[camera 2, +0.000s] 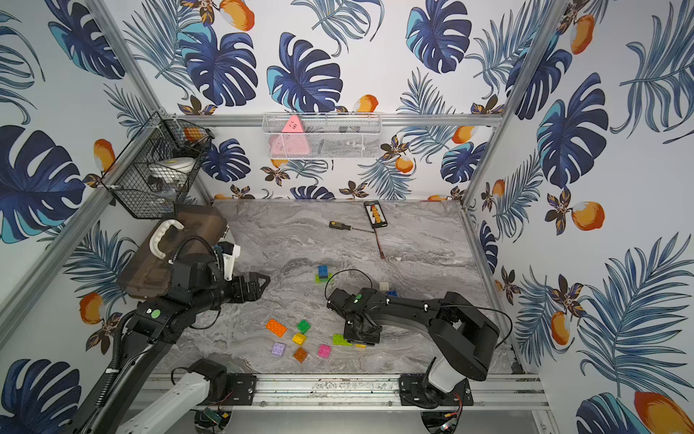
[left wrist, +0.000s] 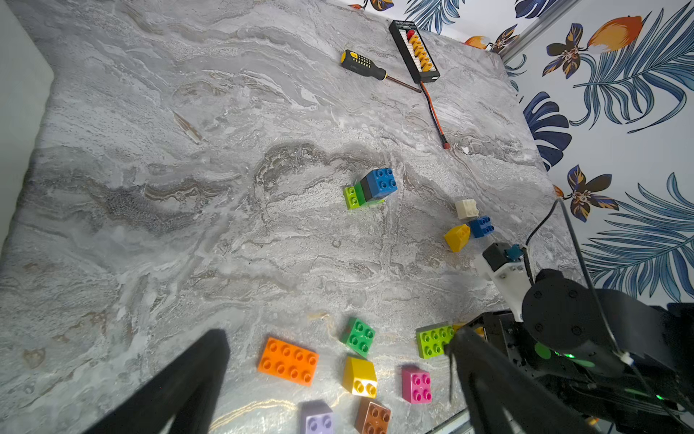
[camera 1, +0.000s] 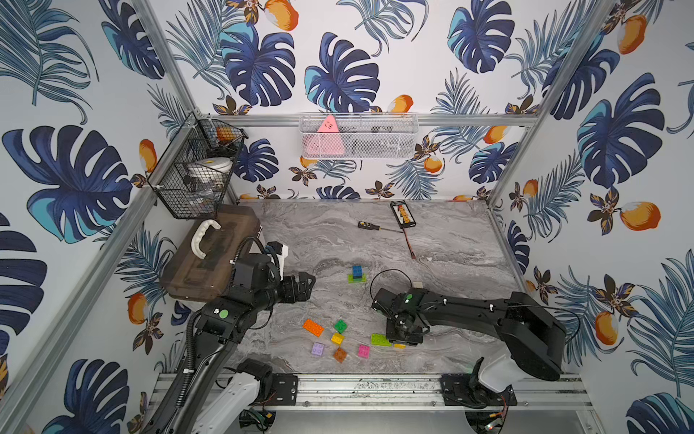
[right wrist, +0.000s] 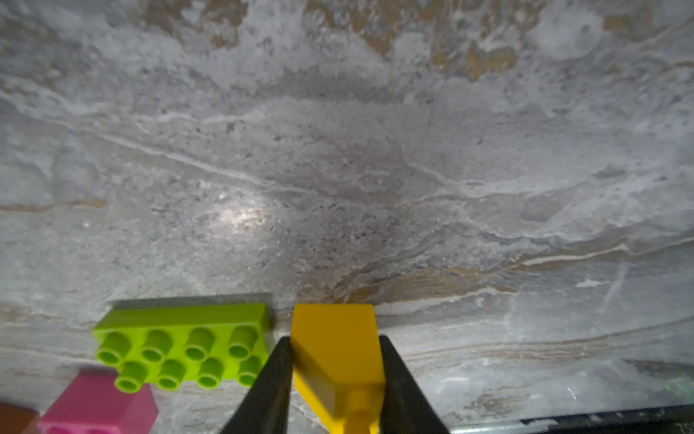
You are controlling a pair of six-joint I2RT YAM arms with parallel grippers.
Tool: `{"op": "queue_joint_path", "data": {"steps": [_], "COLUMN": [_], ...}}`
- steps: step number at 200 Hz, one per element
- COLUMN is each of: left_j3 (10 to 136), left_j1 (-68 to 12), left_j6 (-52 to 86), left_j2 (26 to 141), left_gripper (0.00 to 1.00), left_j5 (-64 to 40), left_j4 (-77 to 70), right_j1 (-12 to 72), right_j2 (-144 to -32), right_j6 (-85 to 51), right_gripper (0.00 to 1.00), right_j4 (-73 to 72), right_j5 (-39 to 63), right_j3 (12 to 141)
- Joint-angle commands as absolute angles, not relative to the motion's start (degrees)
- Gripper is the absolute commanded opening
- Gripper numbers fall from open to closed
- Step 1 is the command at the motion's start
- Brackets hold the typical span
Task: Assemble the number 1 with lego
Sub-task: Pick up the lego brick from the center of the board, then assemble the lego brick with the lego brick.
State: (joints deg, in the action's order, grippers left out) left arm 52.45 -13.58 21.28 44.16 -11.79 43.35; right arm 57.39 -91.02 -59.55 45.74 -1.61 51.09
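Lego lies scattered near the table's front. My right gripper (right wrist: 334, 349) points down at the front right, shut on a yellow brick (right wrist: 334, 327) resting on the table beside a lime 2x4 (camera 1: 380, 339). Left of it lie an orange 2x4 (camera 1: 313, 327) and green (camera 1: 340, 325), yellow (camera 1: 337, 338), purple (camera 1: 318, 349), brown (camera 1: 340, 354) and pink (camera 1: 363, 351) bricks. A blue-black-green stack (camera 1: 356, 273) stands mid-table. White (left wrist: 466, 208), blue (left wrist: 481, 226) and yellow (left wrist: 457, 237) bricks lie behind the right arm. My left gripper (camera 1: 306, 285) hangs open and empty, left of the stack.
A brown toolbox (camera 1: 210, 255) sits at the left edge behind the left arm. A screwdriver (camera 1: 370, 226) and a black connector board (camera 1: 402, 214) with its cable lie at the back. A wire basket (camera 1: 195, 165) hangs on the left post.
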Motion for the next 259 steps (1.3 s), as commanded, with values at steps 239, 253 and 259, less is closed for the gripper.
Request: {"op": "queue_joint_path", "data": {"steps": [239,253,259], "left_j3": [52.7,52.6,52.6], "left_j1": [-13.7,-13.7,-13.7], "left_j6": [21.6,21.5,21.6], "left_j2": [43.9,44.1,44.1], "left_gripper": [0.99,0.99,0.99], "left_j5": [-11.3,-11.4,-11.4], "left_j4": [43.3,43.3,43.2], "right_j1": [44.9,44.8,44.7], "right_j2": [-101.7,-106.1,-107.8], "right_j6": [-36.7,-34.8,-33.8], "right_gripper": [0.31,0.31,0.31], "right_j4": [59.2,63.2,64.1], "right_j5": [-8.7,-9.4,-9.6], "right_j3": [87.0,94.6,97.3]}}
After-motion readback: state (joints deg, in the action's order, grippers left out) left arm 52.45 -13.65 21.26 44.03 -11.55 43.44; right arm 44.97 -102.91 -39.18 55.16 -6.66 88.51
